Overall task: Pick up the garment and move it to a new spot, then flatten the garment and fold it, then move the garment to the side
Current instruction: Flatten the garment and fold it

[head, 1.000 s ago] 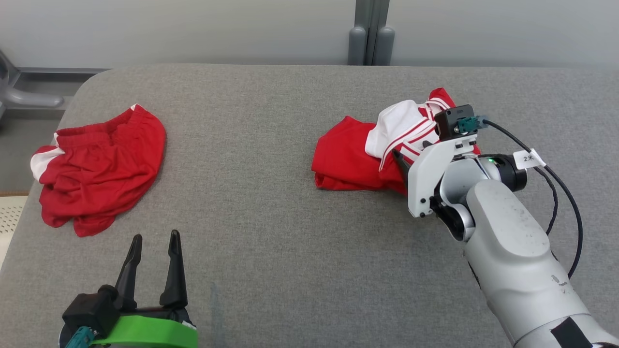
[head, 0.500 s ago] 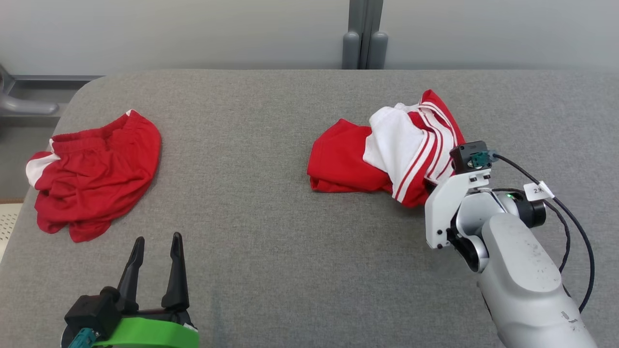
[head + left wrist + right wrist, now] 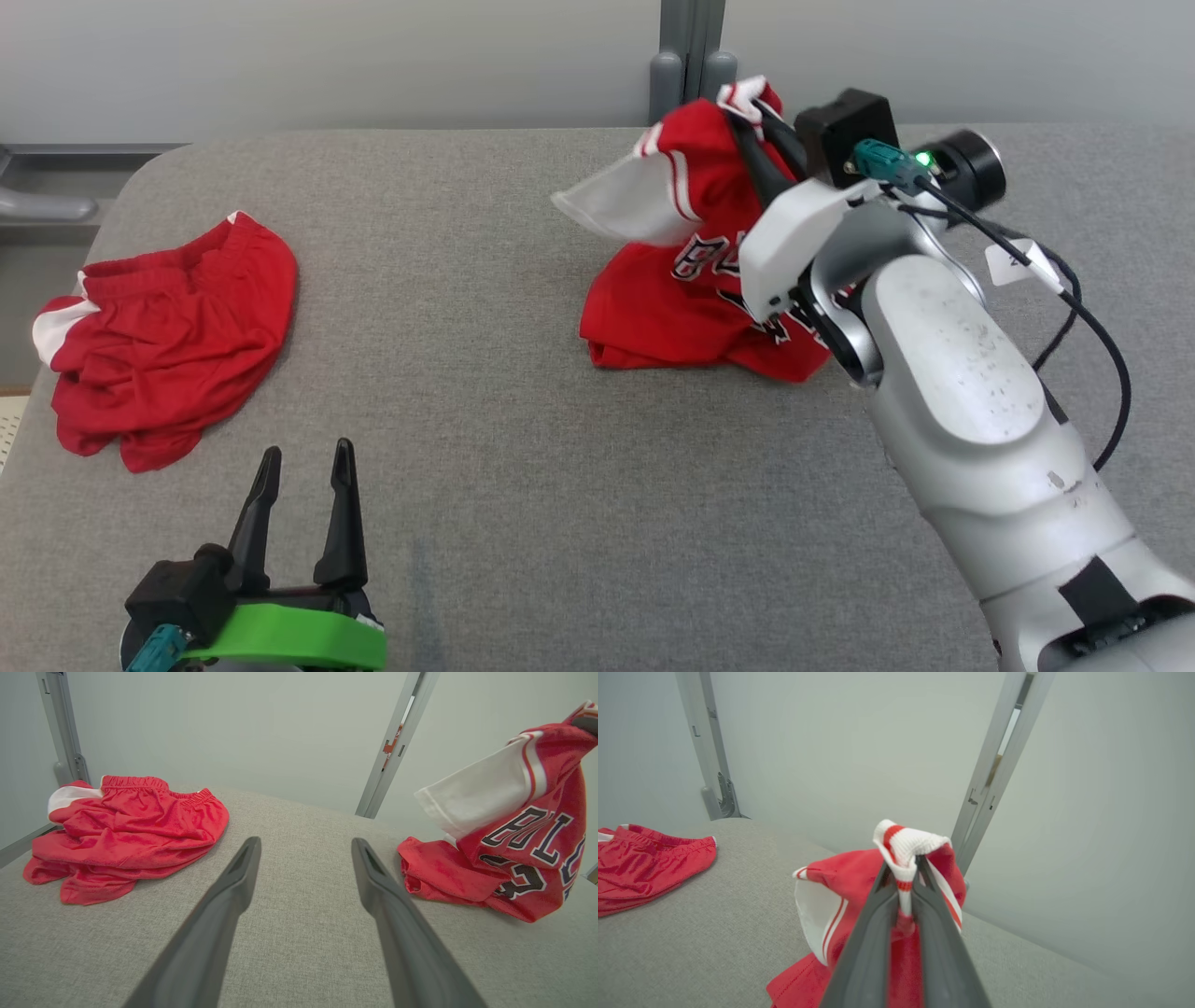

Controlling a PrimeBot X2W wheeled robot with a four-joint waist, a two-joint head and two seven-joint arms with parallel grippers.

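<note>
The right gripper [image 3: 744, 114] has its two long dark fingers [image 3: 873, 933] pressed together on the ribbed white-and-red trim of a red and white sports jersey with dark outlined lettering [image 3: 672, 289]. A fold of that trim bulges over the fingertips. The jersey hangs from this pinch. Its long axis runs from the fingertips, held above the far part of the grey fabric-covered table [image 3: 523, 467], down and back toward the robot. It ends in a crumpled red heap resting on the table below the fingers and a little to their left. A white sleeve panel juts out sideways to the left of the fingers, and the lettering faces the robot.

The left gripper [image 3: 306, 450] is low over the near part of the table, fingers spread well apart with nothing between them. Ahead of these fingers and to their left lies a pair of crumpled red shorts with a white side panel [image 3: 168, 336], well apart from the jersey.
</note>
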